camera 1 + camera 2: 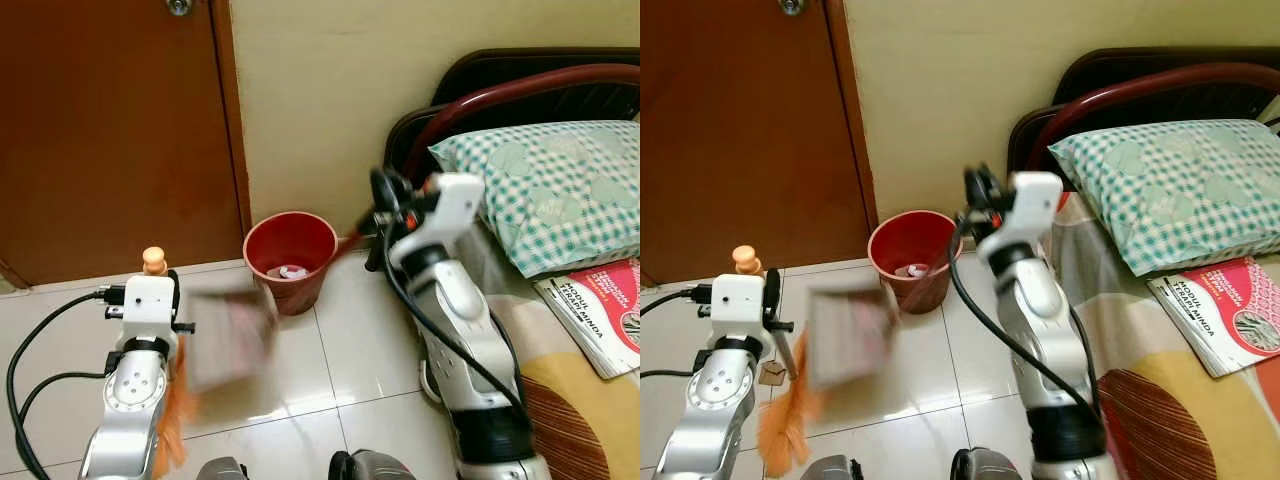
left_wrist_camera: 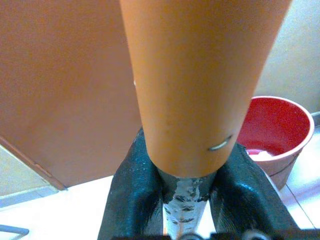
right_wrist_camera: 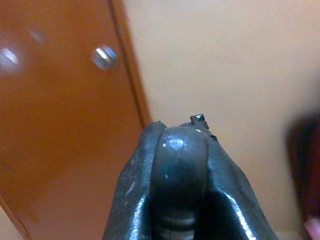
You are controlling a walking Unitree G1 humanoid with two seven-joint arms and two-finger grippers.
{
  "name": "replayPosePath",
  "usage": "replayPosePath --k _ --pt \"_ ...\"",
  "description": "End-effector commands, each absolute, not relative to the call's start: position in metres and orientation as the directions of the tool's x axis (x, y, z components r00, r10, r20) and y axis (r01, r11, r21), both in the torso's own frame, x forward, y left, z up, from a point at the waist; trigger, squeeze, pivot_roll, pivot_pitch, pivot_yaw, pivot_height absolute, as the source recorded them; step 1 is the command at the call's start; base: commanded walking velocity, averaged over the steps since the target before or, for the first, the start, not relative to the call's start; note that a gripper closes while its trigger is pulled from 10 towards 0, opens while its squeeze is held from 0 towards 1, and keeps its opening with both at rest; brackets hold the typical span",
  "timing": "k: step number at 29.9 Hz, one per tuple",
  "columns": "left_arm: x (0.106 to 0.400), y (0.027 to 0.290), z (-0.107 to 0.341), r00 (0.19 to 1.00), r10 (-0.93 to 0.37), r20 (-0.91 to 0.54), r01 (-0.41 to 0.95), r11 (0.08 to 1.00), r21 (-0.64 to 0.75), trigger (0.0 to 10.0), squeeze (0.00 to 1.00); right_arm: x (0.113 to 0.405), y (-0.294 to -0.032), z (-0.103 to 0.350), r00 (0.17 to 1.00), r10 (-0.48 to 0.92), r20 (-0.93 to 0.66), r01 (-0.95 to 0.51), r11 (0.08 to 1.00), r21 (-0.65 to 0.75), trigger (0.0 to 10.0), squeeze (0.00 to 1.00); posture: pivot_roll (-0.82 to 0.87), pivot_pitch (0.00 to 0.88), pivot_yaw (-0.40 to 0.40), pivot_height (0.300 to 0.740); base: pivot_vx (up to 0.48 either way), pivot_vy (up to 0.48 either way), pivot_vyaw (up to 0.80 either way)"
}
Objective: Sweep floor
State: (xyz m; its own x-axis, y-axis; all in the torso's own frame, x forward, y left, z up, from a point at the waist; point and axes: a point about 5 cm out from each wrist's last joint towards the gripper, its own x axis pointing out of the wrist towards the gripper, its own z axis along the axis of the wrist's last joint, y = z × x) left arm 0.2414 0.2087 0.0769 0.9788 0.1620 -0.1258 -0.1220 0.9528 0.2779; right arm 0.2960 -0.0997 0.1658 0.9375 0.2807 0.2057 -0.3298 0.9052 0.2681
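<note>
Clamping the orange broom handle (image 2: pixel 200 85), left gripper (image 2: pixel 190 190) has both fingers (image 2: pixel 131 192) tight on it; handle tip pokes above the wrist, orange bristles (image 1: pixel 790 425) sit on the tiled floor (image 1: pixel 300 380) below. Right gripper (image 3: pixel 180 165) is clenched around a dark rounded handle (image 3: pixel 179 172), a thin red shaft running toward the red bin (image 1: pixel 290 255) at the wall by the door (image 1: pixel 110 130). Blurred dustpan (image 1: pixel 848 335) between the arms. Bed (image 1: pixel 1180 400) with pillow (image 1: pixel 545 185) on the right
</note>
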Motion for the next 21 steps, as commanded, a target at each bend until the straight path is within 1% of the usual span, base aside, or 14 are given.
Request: replayPosePath --k 1,4,5,9,16,18,21 --pt "0.236 0.219 0.072 0.965 0.205 -0.162 -0.141 0.93 0.34 10.0 0.0 0.293 -0.11 0.178 0.938 0.24 0.251 -0.304 0.917 0.258 10.0 0.0 0.06 0.118 -0.061 0.74 0.0 0.0 0.0" --pt "0.237 0.22 0.078 0.971 0.203 -0.124 -0.148 0.923 0.355 10.0 0.0 0.288 -0.129 0.167 0.961 0.187 0.203 -0.235 0.94 0.249 10.0 0.0 0.06 0.119 -0.058 0.74 0.0 0.0 0.0" --pt "0.237 0.22 0.078 0.971 0.203 -0.124 -0.148 0.923 0.355 10.0 0.0 0.288 -0.129 0.167 0.961 0.187 0.203 -0.235 0.94 0.249 10.0 0.0 0.06 0.119 -0.058 0.74 0.0 0.0 0.0" --pt "0.25 0.209 0.095 0.988 0.147 -0.053 -0.121 0.932 0.342 10.0 0.0 0.281 -0.16 0.14 0.991 0.086 0.101 -0.104 0.975 0.197 10.0 0.0 0.05 0.119 -0.052 0.74 0.0 0.0 0.0" --pt "0.257 0.199 0.106 0.995 0.102 -0.008 -0.093 0.936 0.34 10.0 0.0 0.282 -0.177 0.122 1.0 -0.012 0.022 0.009 0.99 0.138 10.0 0.0 0.05 0.11 -0.046 0.74 0.0 0.0 0.0" --pt "0.258 0.198 0.107 0.995 0.099 -0.001 -0.093 0.935 0.342 10.0 0.0 0.282 -0.179 0.12 1.0 -0.021 0.016 0.018 0.991 0.13 10.0 0.0 0.05 0.11 -0.046 0.74 0.0 0.0 0.0" --pt "0.263 0.195 0.119 0.995 0.087 0.05 -0.098 0.94 0.327 10.0 0.0 0.282 -0.18 0.117 1.0 -0.019 0.004 0.019 0.991 0.13 10.0 0.0 0.05 0.102 -0.046 0.74 0.0 0.0 0.0"
